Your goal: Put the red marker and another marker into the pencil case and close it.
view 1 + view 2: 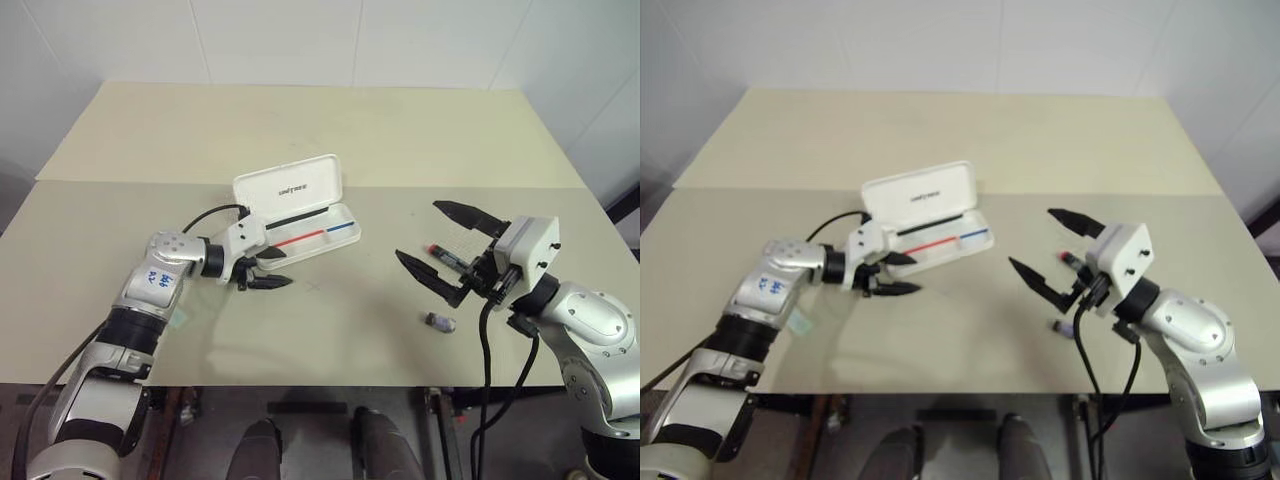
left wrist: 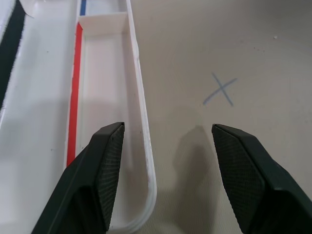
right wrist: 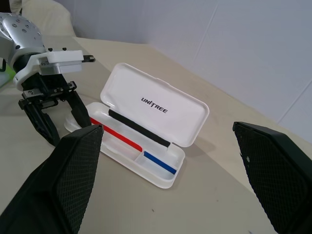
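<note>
Nearest the head camera, a small grey cap-like piece (image 1: 440,322) lies on the beige tabletop (image 1: 330,130), just beside the right gripper (image 1: 441,240), whose black fingers stand wide apart and empty above a slim black-and-red marker (image 1: 447,256). Well to its left, the white hard-plastic pencil case (image 1: 300,205) sits open, its "UNITREE" lid raised, thin red and blue lines inside its tray. At the case's near end the left gripper (image 1: 266,268) hovers with fingers apart, one over the tray, one over bare table near a pencilled cross (image 2: 220,90).
</note>
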